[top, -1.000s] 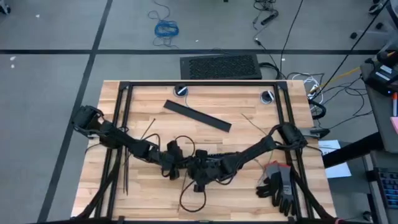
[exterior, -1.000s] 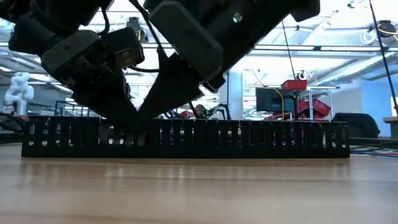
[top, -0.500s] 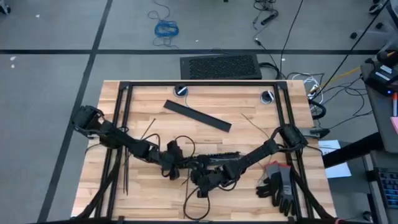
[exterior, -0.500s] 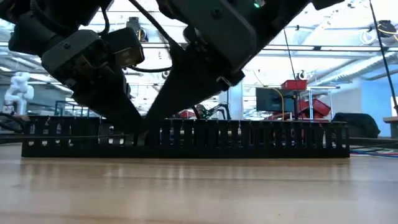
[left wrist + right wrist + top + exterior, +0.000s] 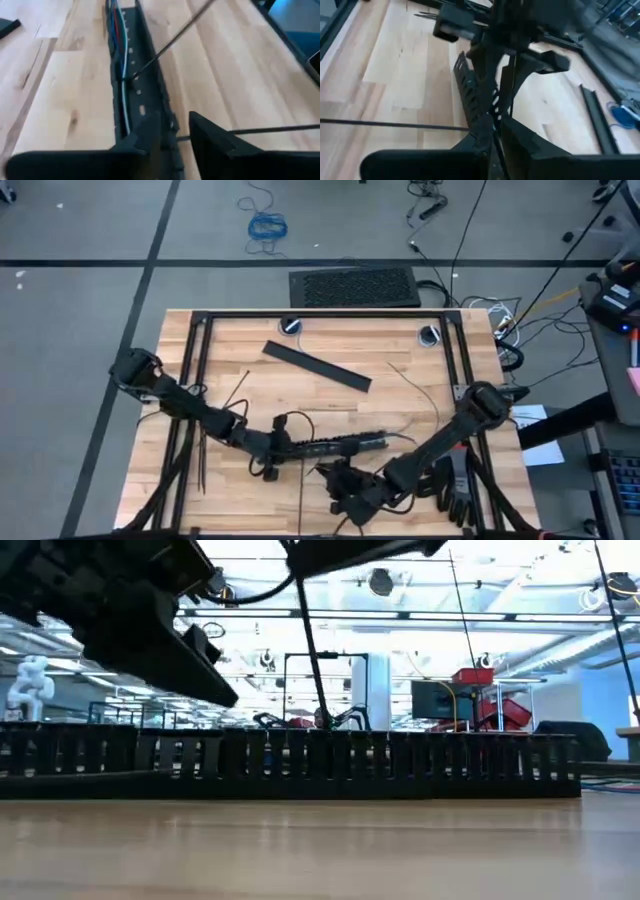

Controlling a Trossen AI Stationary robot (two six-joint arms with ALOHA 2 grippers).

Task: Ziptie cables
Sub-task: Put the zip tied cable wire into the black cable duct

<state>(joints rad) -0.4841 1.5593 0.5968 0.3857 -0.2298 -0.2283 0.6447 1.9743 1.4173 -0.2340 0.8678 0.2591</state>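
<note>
Left wrist view, thin blue, red, pale cables [image 5: 121, 75] (lying in the slotted channel [image 5: 145, 107]), left gripper [image 5: 175, 131] spread.

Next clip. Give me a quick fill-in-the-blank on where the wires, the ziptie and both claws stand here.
1. The thin coloured wires lie ____ the slotted black channel.
2. The right claw is ____ on a thin black ziptie.
3. The left claw, at the channel, is ____.
4. The coiled blue cable lies on the ____, not on the table.

Missing words: inside; shut; open; floor.
</note>
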